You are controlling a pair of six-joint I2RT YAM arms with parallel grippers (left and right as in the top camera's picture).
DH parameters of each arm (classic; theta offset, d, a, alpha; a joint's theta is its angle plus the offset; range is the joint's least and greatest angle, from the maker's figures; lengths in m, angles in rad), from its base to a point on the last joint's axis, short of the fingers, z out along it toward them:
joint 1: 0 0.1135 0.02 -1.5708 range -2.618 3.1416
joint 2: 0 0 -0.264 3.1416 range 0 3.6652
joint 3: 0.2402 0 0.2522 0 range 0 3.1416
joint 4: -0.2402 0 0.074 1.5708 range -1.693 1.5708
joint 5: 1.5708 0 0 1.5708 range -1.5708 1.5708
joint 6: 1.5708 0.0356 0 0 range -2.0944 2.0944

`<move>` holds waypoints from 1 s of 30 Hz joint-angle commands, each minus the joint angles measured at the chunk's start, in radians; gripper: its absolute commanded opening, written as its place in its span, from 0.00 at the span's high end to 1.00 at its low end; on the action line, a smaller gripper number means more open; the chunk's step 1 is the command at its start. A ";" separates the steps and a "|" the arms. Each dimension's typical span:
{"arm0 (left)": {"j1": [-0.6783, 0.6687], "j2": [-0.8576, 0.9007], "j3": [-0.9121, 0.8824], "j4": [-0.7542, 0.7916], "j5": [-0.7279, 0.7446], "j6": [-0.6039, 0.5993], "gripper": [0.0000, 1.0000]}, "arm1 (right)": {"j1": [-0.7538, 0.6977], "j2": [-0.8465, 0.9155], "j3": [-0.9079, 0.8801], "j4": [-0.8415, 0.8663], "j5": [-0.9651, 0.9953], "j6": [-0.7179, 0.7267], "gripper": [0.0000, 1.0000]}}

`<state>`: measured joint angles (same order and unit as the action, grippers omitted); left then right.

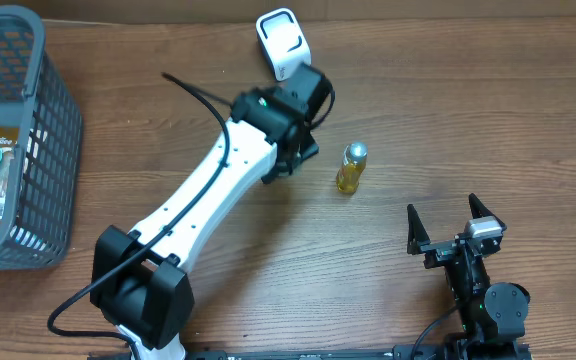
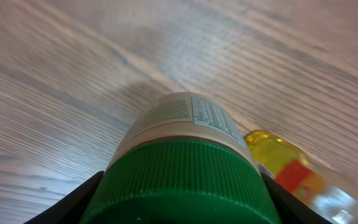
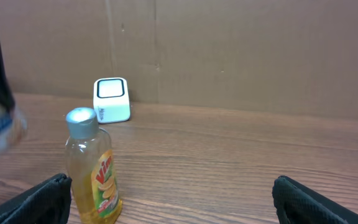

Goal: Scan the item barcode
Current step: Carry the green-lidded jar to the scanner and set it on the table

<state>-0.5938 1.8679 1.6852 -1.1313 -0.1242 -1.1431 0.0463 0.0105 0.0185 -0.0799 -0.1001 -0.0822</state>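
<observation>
Green ribbed lid point(image 2: 182, 180) of a white-labelled jar point(image 2: 188, 118), clamped from both sides in the left tool point(image 2: 182, 208). Gripped by the cap, presumably to leave the whole label free for reading. Looks lifted off the wooden desk point(image 1: 298, 280), hanging upright, just short of the white scanner point(image 1: 281, 42) at the back edge.

Only nutrition print facing the wrist camera, no barcode spotted. Probably needs a roll toward the scanner window.

Yellow dish soap bottle point(image 1: 351, 167) standing upright just beside the held jar, not touching it. Maybe next in line, maybe already done, can't tell.

Right tool point(image 1: 455, 232) parked near the front edge, jaws wide apart and holding nothing, well out of the way.

Grey basket point(image 1: 58, 130) of packets off at the far left, likely the supply.
</observation>
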 commanded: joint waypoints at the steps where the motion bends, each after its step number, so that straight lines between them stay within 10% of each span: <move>1: -0.003 -0.023 -0.124 0.070 0.030 -0.170 0.50 | -0.002 -0.008 -0.011 0.004 0.002 0.003 0.00; 14: -0.027 -0.023 -0.330 0.277 0.046 -0.215 0.50 | -0.002 -0.008 -0.011 0.004 0.002 0.003 0.00; 17: -0.029 -0.022 -0.330 0.277 0.046 -0.214 0.31 | -0.002 -0.008 -0.011 0.004 0.002 0.003 0.00; 18: -0.029 -0.022 -0.330 0.277 0.047 -0.214 0.02 | -0.002 -0.008 -0.011 0.004 0.002 0.003 0.00; 30: 0.062 -0.071 0.000 0.141 -0.026 0.126 0.01 | -0.002 -0.008 -0.011 0.004 0.002 0.003 0.00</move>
<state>-0.5873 1.8618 1.4960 -0.9211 -0.0704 -1.2198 0.0463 0.0101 0.0185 -0.0788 -0.1001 -0.0818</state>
